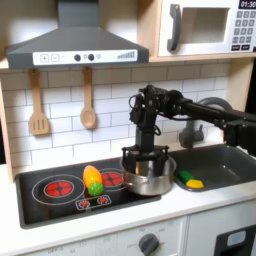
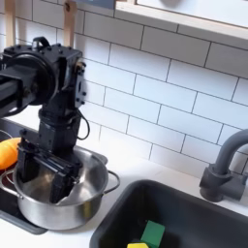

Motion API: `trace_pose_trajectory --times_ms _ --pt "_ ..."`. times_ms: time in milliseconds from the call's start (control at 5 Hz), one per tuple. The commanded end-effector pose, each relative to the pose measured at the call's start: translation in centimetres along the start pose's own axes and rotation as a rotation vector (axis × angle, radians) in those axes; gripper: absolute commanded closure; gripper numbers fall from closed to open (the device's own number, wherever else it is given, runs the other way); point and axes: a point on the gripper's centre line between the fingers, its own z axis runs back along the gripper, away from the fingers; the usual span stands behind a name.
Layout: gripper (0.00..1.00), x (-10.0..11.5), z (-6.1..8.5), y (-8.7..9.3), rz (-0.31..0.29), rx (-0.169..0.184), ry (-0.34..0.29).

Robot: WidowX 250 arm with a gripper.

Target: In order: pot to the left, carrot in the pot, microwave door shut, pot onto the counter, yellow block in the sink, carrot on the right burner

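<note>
Pot: the shiny steel pot (image 1: 150,176) sits at the right end of the black cooktop (image 1: 45,195) in the first exterior view, its edge hanging over toward the cream counter (image 1: 215,195); in the second exterior view it reads as a shallow round bowl with a thin wire side handle.

Gripper: the black gripper (image 2: 44,165) is down inside the pot here, reaching from straight above; fingers look spread, one by the near rim and one deeper in, but whether they pinch anything I cannot tell.

Key relation: the pot lies directly under the claw, so any slide, I'd say, comes from pushing on the wall, not from reaching.

Carrot: the orange-yellow carrot (image 1: 92,179) with its green tip lies on the cooktop between the two red burners (image 1: 57,186), well apart from the pot, to the first exterior view's left; long axis roughly upright in that view, green end nearest the camera.

Yellow block: a small yellow block (image 1: 194,183) rests in the dark sink (image 1: 235,160), just beside a flat green piece (image 2: 153,232).

Microwave door: the white-framed microwave door (image 1: 200,28) looks closed, grey bar handle at its left edge.

Textures: polished metal pot, glossy glass cooktop, matte sink basin, arched dark faucet (image 2: 228,165), white tile behind.

Stage, my read: pot half onto the counter, carrot not in it.
</note>
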Motion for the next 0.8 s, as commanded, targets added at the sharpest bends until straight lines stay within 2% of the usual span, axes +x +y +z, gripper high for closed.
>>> trace_pose_trajectory --times_ms 0,200,600 --pt "0.00 -0.6 0.2 1.9 0.013 -0.003 0.001" --pt "0.00 -0.8 0.5 3.7 0.034 0.007 -0.013" --pt "0.00 -0.4 1.7 5.2 0.044 0.030 -0.056"
